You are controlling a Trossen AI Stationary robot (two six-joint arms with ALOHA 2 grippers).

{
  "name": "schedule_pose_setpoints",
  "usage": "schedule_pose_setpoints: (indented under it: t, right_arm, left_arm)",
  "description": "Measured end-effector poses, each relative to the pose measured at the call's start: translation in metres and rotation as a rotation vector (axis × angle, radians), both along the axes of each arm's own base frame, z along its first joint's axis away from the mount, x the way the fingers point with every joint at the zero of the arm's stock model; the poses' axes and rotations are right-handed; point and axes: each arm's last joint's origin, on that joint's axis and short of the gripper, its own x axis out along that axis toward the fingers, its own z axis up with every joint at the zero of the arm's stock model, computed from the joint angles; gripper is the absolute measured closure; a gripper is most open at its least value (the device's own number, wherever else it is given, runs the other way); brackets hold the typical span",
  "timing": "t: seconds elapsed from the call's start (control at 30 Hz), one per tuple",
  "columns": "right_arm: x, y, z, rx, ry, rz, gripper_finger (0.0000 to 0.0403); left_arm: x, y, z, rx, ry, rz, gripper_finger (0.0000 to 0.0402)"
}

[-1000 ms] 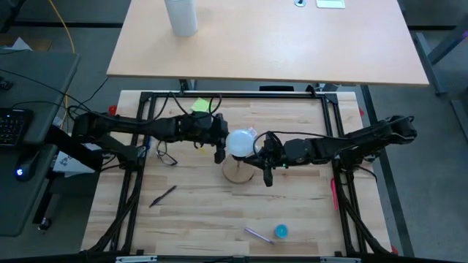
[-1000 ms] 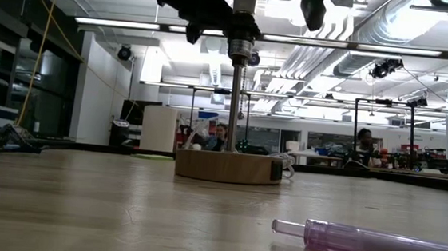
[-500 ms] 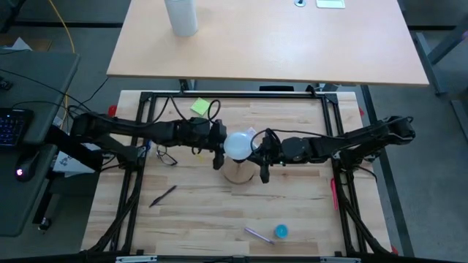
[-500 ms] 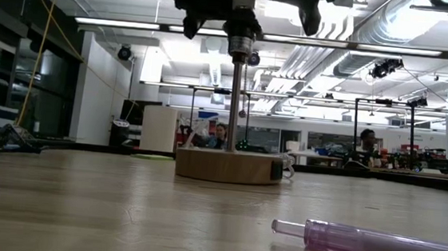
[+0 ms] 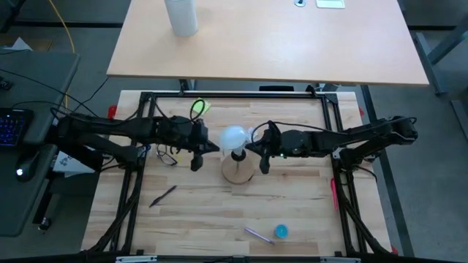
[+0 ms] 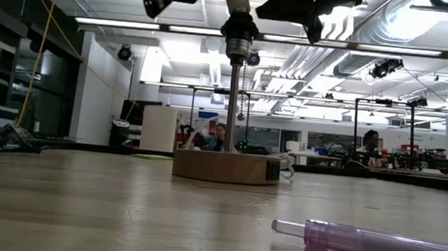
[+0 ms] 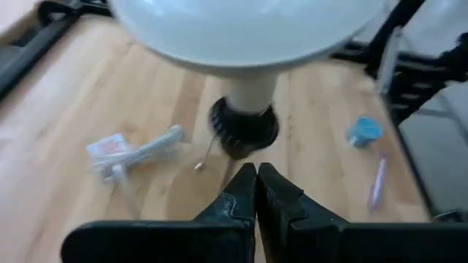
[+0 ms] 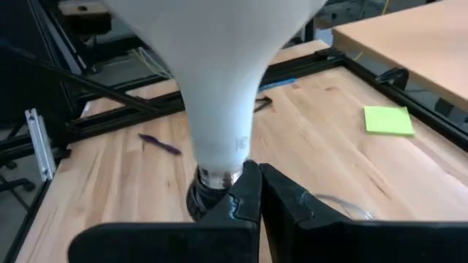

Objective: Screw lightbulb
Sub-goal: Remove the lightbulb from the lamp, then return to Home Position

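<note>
The white frosted lightbulb stands globe up, its screw base in the black socket on a thin metal post. The post rises from the round wooden disc base at the table's middle. My left gripper is shut and stands clear of the bulb, to its left; its wrist view shows the bulb ahead. My right gripper is shut and stands close on the bulb's right, its tips by the bulb's neck. My right gripper's shut fingertips stand right beside the lower end of the bulb's neck, just above the screw base, coming about level from the table's right. Whether they touch it I cannot tell.
A purple tube and a blue cap lie near the front edge. A black pen and glasses lie at the left, and a yellow note at the back. A tall white cylinder stands on the far table.
My left gripper has drawn back from the bulb toward the table's left edge. My right gripper has shifted a little toward the far edge, staying close to the bulb. The lamp stands where it was.
</note>
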Motion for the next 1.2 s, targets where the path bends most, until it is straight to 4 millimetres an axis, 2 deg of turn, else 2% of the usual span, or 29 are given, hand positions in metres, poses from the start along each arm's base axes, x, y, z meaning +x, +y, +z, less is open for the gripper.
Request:
schedule_pose_setpoints:
  t: [0.13, 0.27, 0.47, 0.57, 0.7, 1.2]
  right_arm:
    - [-0.011, 0.0, 0.006, 0.034, 0.026, 0.028, 0.0403]
    - [-0.019, 0.008, 0.011, 0.103, 0.034, 0.121, 0.0403]
    - [-0.022, 0.023, 0.01, 0.1, 0.044, 0.158, 0.0403]
    - [-0.023, 0.026, 0.01, 0.091, 0.044, 0.143, 0.0403]
    - [-0.023, 0.026, 0.009, 0.084, 0.062, 0.142, 0.0403]
    - [-0.025, 0.025, 0.007, 0.08, 0.089, 0.139, 0.0403]
  left_arm:
    - [-0.009, 0.005, 0.003, 0.117, 0.015, 0.087, 0.0401]
    - [-0.002, 0.013, -0.003, 0.189, 0.04, 0.138, 0.0401]
    - [0.017, 0.022, -0.033, 0.104, 0.059, 0.156, 0.0401]
    - [0.021, 0.021, -0.041, 0.085, 0.044, 0.165, 0.0401]
    - [0.024, 0.02, -0.044, 0.062, -0.004, 0.172, 0.0401]
    - [0.02, 0.021, -0.048, 0.069, 0.032, 0.186, 0.0401]
